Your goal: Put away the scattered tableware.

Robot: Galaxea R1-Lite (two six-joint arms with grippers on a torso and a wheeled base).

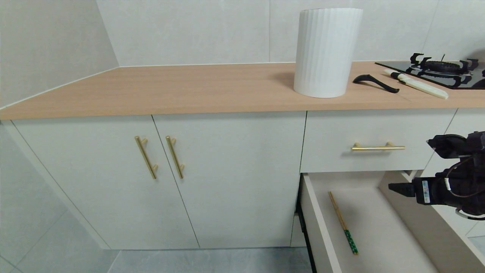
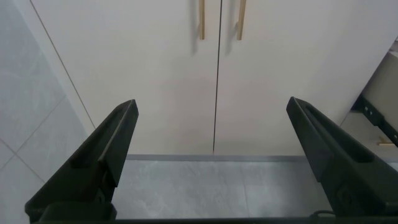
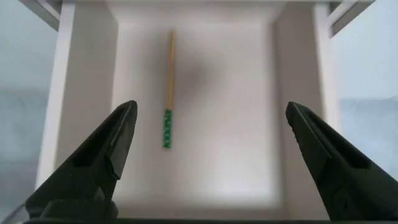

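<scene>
A: What is seen, from the largest thing down?

B: A long light-brown wooden worktop is laid over white cabinet doors with thin brass handles. Under its right part a wide white drawer is pulled out. On the worktop a tall white ribbed cylinder is stood upright, and a black glass gas hob is set at the far right.

A: And the claws?

B: The right gripper is held above the open drawer, its fingers spread wide with nothing between them. The left gripper is spread likewise and empty; it is pointed at the cabinet doors, low down.

A: Where is the tableware?

B: A cream-white knife with a dark band at its handle is laid on the worktop by the hob's near edge. A black curved utensil is laid between it and the cylinder, apart from both. Thin wooden chopsticks with a green patterned end are laid inside the drawer, near its left wall, lengthwise along its depth.

A: On what is the next move turned?

B: Probably the two pieces on the worktop are to be fetched. Both are found higher than the right gripper and farther back, and the right arm is judged much nearer than the left. Their long axes are run slantwise, from back-left to front-right, so the fingers would have to be set across that line
</scene>
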